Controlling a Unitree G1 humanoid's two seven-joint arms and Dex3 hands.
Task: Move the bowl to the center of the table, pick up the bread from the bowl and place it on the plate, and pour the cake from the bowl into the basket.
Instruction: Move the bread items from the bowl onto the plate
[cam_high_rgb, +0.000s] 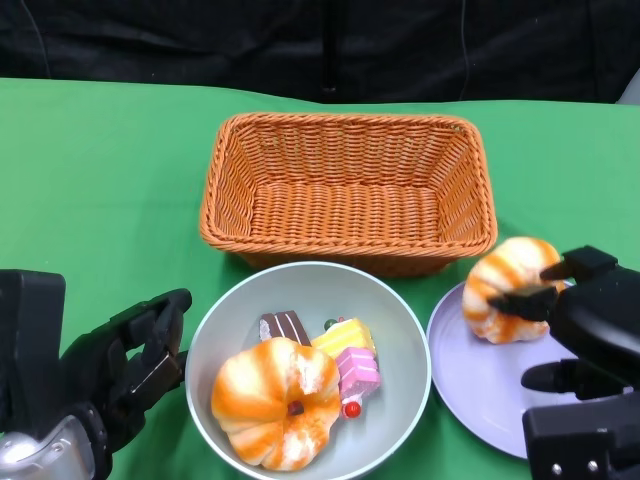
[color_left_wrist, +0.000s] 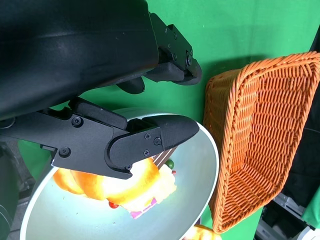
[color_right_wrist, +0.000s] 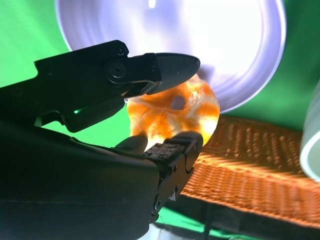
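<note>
Now | right hand (cam_high_rgb: 585, 320) open at bread (cam_high_rgb: 507, 287) | left hand (cam_high_rgb: 120, 365) spread, empty | wrist shows finger (color_right_wrist: 167, 67) atop bread

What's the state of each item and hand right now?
Woven orange wicker basket: upright, empty.
Pale grey-green bowl: upright, holds one bread and the cake pieces.
Orange-and-white bread roll in the bowl: lying in the bowl, untouched.
Pink, yellow and brown cake pieces: in the bowl beside the bread.
Second orange-and-white bread roll: on the plate.
Lilac round plate: flat on the table.
Right hand: open at the second bread.
Left hand: open beside the bowl.
</note>
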